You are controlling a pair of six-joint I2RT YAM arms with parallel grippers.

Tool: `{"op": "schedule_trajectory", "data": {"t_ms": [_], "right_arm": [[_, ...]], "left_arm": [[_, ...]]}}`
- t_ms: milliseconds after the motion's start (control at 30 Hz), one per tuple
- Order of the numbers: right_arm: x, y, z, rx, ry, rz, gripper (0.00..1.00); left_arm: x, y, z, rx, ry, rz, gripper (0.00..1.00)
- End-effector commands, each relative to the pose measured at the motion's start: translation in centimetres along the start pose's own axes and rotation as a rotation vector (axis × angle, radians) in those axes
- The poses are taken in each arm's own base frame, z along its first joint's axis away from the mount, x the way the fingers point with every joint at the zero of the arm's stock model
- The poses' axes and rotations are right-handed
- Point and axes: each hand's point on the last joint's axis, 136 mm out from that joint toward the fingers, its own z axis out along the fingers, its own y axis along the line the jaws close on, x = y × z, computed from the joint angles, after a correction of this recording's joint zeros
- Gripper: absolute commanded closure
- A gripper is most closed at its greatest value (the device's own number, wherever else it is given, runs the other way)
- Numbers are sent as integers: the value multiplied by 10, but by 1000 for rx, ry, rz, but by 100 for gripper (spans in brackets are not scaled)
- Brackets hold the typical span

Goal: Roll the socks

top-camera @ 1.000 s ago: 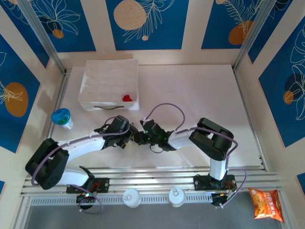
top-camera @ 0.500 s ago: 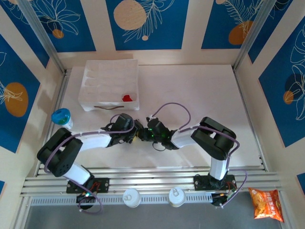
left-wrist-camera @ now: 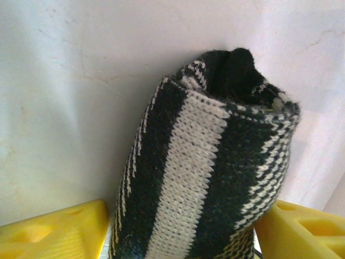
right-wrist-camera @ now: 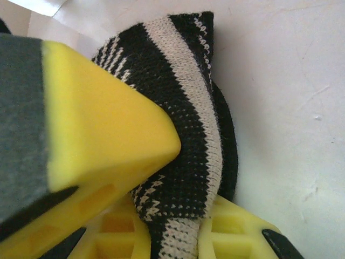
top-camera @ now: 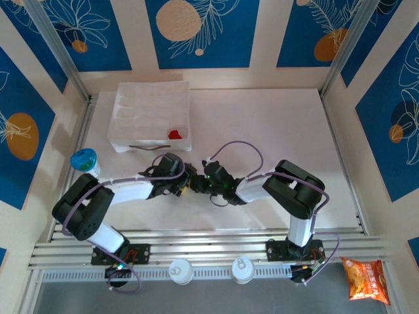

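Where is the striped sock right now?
Top view: the striped sock sits centre-left on the table, bunched between the left end effector and the right end effector, just short of the white tray.

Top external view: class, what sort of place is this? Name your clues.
Probably a robot test cell: two arms bolted to a rail at a white table, boxed in by printed blue panels.

The striped sock [left-wrist-camera: 205, 162] is soft knitted cloth, bumpy and fuzzy; the fingers [left-wrist-camera: 51, 232] of my left tool [left-wrist-camera: 180, 237] are yellow plastic, smooth and a bit dull; my right tool [right-wrist-camera: 199, 183] has the same plastic; the desk [left-wrist-camera: 64, 81] is white, matt and a little scuffed.
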Motion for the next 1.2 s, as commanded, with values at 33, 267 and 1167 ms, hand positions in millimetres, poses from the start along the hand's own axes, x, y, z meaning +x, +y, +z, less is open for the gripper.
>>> {"op": "schedule_trajectory", "data": {"t_ms": [33,267,1167], "right_arm": [[91,-102,-19,329,307,75,100],[88,-96,-17,299,294,73,100],[33,-65,-61,249,100,-61,41]], "left_arm": [[4,56,22,-189,57,19,28],[17,75,31,-314,152,27,42],[20,83,41,-496,246,55,89]]}}
